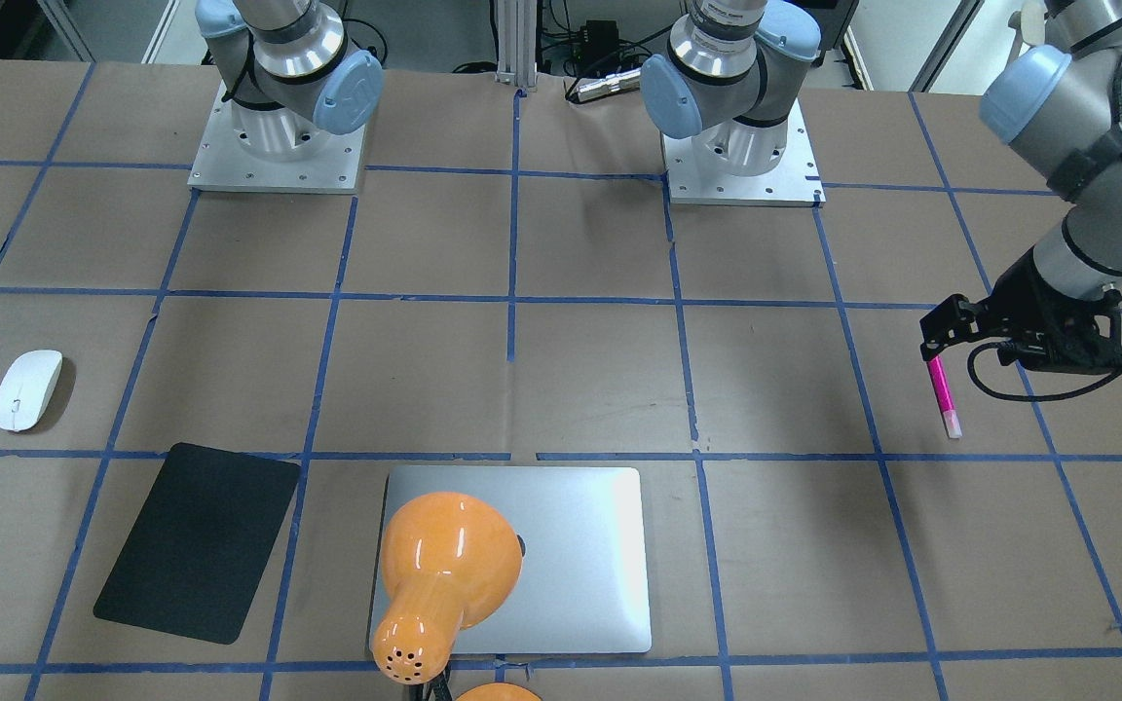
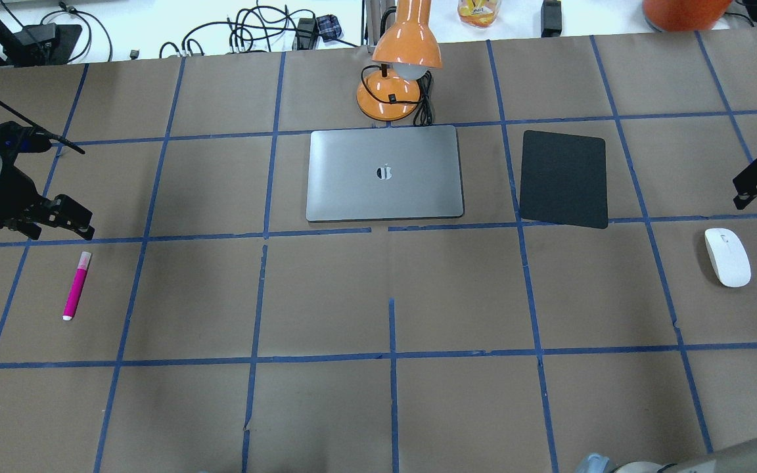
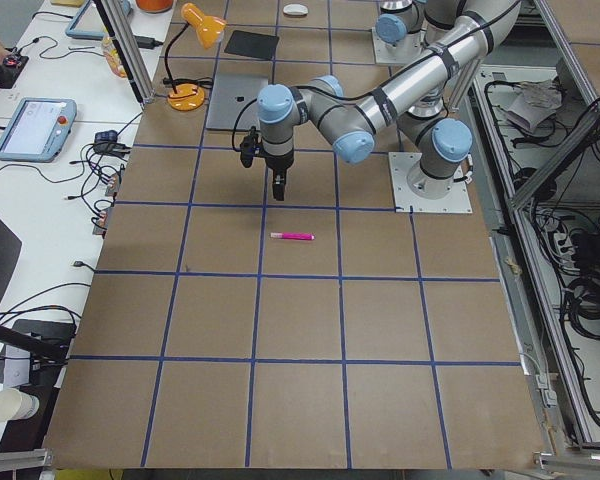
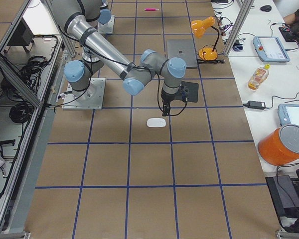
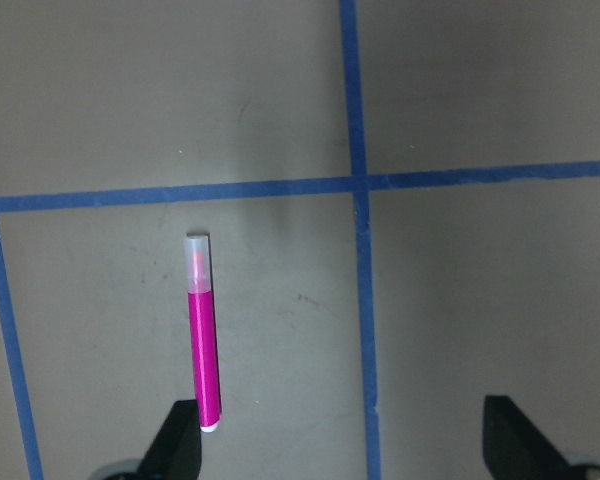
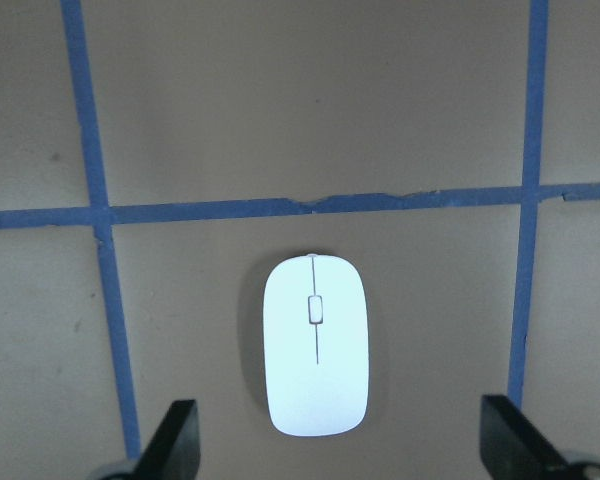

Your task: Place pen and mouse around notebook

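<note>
- The pen (image 2: 77, 286) is laid flat on the table (image 2: 457, 295) at the robot's far left, well apart from the notebook (image 2: 385, 174), and is gripped by nothing.
- The mouse (image 2: 727, 257) is laid at the far right, beyond the pad (image 2: 564, 179), equally well apart from the notebook.
- The notebook is set closed near mid-table, just beside the lamp (image 2: 398, 72).
- The left gripper (image 5: 342, 440) is held above the pen with fingers spread and empty. The pen is seen off-centre, by one finger, so a sideways correction is judged necessary before grasping.
- The right gripper (image 6: 340, 430) is poised over the mouse, fingers spread and empty. The mouse is roughly centred between them, apparently lined up for descent.
</note>
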